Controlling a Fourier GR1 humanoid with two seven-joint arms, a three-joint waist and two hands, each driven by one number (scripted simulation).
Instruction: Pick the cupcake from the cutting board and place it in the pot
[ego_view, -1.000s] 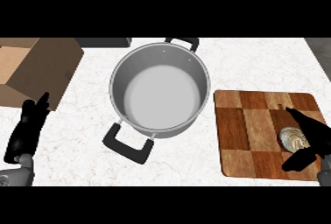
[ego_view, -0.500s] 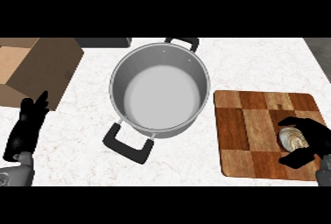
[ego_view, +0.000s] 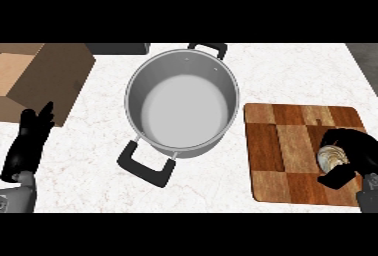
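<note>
A pale cupcake (ego_view: 331, 157) sits on the right part of the wooden cutting board (ego_view: 284, 150). My right hand (ego_view: 357, 150) curls round it from the right, fingers over its top and thumb below, hiding most of it. A steel pot (ego_view: 182, 102) with black handles stands in the middle of the counter, with nothing inside. At the left edge my left hand (ego_view: 28, 142) rests open, fingers pointing up.
A brown cardboard box (ego_view: 37, 75) fills the upper left corner, close above the left hand. One black pot handle (ego_view: 146, 162) sticks out toward the lower left, another (ego_view: 208, 48) at the top. White marble counter lies between pot and board.
My right hand's fingers have curled in round the cupcake, from spread beside it to wrapped over it. The left hand has barely shifted.
</note>
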